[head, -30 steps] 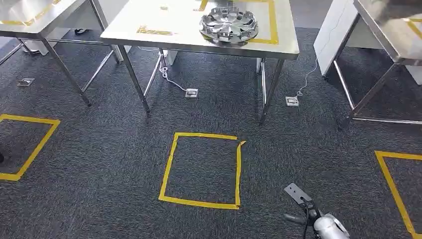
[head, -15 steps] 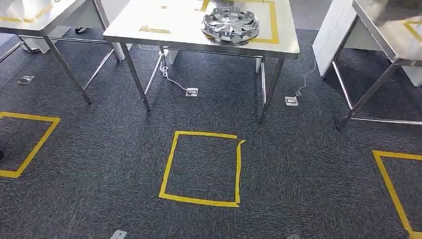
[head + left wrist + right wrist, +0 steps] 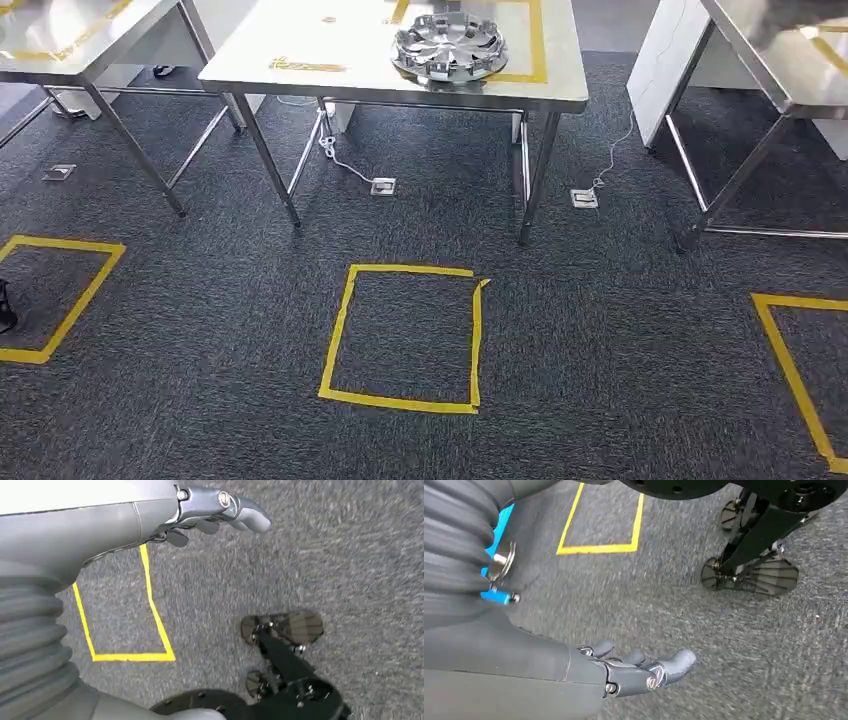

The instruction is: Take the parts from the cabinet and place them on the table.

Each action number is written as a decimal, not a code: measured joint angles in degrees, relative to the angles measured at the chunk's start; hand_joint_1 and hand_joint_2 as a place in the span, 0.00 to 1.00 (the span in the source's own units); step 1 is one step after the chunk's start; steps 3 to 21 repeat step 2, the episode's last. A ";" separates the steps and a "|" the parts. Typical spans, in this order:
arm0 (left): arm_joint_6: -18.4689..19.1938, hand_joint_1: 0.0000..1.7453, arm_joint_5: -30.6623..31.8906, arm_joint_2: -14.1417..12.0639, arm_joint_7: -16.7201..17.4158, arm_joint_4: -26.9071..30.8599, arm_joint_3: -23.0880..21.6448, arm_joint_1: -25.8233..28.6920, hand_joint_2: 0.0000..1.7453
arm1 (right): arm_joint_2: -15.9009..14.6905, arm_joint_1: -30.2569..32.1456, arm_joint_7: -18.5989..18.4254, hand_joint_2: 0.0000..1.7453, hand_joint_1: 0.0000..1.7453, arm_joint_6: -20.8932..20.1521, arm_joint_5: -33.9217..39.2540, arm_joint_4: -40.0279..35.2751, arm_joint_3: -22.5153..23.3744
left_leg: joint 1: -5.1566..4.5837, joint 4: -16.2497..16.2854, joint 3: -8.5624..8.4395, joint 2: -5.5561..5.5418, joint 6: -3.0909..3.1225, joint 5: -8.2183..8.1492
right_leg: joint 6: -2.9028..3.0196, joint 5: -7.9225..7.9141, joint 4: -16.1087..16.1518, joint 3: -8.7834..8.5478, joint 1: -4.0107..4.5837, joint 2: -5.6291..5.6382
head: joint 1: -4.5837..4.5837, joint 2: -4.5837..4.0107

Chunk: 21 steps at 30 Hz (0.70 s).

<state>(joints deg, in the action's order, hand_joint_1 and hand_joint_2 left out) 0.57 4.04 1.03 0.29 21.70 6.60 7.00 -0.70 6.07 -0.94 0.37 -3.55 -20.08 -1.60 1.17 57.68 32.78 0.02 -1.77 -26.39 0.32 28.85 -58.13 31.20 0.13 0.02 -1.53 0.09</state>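
Silver and shiny, one wheel cover (image 3: 452,47) lies on the steel table (image 3: 300,45) in front of you, partly inside the yellow tape frame (image 3: 537,45) stuck on the tabletop. That looks like one of the parts, so you can count that one as done. No cabinet can be seen from here, so you cannot tell how many parts are left to bring. Look at your left hand (image 3: 220,512) in the left wrist view: it hangs over the dark grey carpet (image 3: 600,330) with nothing in it, and its fingers are loosely bent and a little apart. Your right hand (image 3: 639,669) in the right wrist view is the same, hanging low over the carpet, fingers a little apart, holding nothing. So both hands are free for the next part. A yellow tape square (image 3: 403,338) is marked on the floor between you and the table, and the corners of two more squares lie off to each side. One small floor socket sits under the table and another to the right of its legs, with thin white cables going up from them. More steel tables stand to the left and right. I think the next job is to go to the cabinet, pick up another part, and bring it back here to the table.
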 joint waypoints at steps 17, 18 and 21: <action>-0.28 0.00 -2.27 -0.09 -0.15 0.07 -1.49 0.58 0.00 | 0.13 0.86 0.59 1.00 0.00 -0.20 2.00 -0.44 0.09 | 0.01 0.00 0.01 0.00 -0.11 -0.07 | 0.03 0.02 -0.01 -0.01 0.01 0.00 | 0.00 0.00; -0.28 0.00 -2.27 -0.09 -0.15 0.07 -1.49 0.58 0.00 | 0.13 0.86 0.59 1.00 0.00 -0.20 2.00 -0.44 0.09 | 0.01 0.00 0.01 0.00 -0.11 -0.07 | 0.03 0.02 -0.01 -0.01 0.01 0.00 | 0.00 0.00; -0.28 0.00 -2.27 -0.09 -0.15 0.07 -1.49 0.58 0.00 | 0.13 0.86 0.59 1.00 0.00 -0.20 2.00 -0.44 0.09 | 0.01 0.00 0.01 0.00 -0.11 -0.07 | 0.03 0.02 -0.01 -0.01 0.01 0.00 | 0.00 0.00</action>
